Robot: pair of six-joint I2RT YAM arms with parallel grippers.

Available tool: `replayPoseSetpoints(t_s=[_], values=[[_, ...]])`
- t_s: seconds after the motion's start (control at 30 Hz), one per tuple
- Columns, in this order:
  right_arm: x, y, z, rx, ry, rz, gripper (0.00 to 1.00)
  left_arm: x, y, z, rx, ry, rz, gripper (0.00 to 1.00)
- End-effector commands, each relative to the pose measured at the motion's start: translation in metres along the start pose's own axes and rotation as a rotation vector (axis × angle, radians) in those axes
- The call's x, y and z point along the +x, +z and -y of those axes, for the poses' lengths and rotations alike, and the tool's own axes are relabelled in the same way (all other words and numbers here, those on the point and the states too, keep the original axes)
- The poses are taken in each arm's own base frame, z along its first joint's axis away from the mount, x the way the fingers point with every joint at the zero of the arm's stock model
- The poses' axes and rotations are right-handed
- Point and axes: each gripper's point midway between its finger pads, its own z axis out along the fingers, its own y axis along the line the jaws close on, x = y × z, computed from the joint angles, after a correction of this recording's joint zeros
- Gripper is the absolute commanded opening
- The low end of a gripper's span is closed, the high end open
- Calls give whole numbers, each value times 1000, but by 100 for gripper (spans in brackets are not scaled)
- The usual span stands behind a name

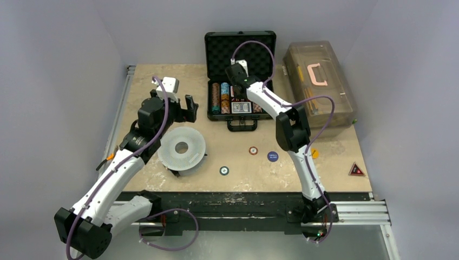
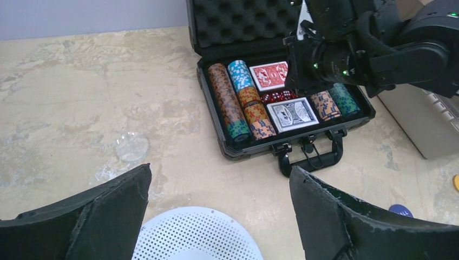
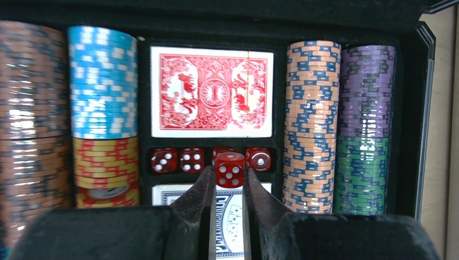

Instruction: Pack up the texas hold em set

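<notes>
The black briefcase (image 1: 215, 116) lies open at the back centre of the table, its foam-lined lid (image 1: 241, 46) upright. It holds rows of coloured chips (image 3: 103, 81), a red card deck (image 3: 211, 91), a blue-backed deck (image 3: 230, 216) and several red dice in a slot (image 3: 178, 160). My right gripper (image 3: 227, 170) is over the case, shut on a red die (image 3: 230, 169) just above that slot. My left gripper (image 2: 219, 173) is open and empty, above the table left of the case. Three round buttons lie in front of the case: red-white (image 1: 253, 150), blue (image 1: 273, 156), dark (image 1: 224, 170).
A large grey-white perforated disc (image 1: 182, 148) lies under my left gripper, near the left arm. A translucent brown toolbox (image 1: 319, 86) stands right of the case. A small orange disc (image 1: 314, 153) and a red triangle (image 1: 356, 169) lie at the front right.
</notes>
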Motion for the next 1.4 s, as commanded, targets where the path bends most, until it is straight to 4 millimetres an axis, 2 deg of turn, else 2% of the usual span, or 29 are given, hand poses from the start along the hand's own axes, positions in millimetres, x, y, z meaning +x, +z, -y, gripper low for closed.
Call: replayPoseSetpoints(t_s=[0.0, 0.23, 0.53, 0.83, 1.07, 1.3, 1.37], values=[[-17, -8, 16, 79, -64, 33, 0, -21, -1, 9, 38, -27, 42, 94], [-6, 1, 23, 129, -105, 13, 0, -17, 2, 11, 45, -35, 22, 94], [8, 12, 9, 68, -105, -16, 0, -15, 3, 12, 48, -36, 14, 95], [10, 16, 5, 58, -94, -26, 0, -14, 4, 13, 51, -37, 6, 94], [11, 18, 17, 127, -110, -23, 0, -14, 4, 13, 54, -39, 4, 95], [18, 23, 13, 109, -117, -37, 0, -13, 5, 14, 55, -42, -1, 94], [19, 25, 6, 70, -110, -43, 0, -11, 6, 14, 56, -42, -6, 95]])
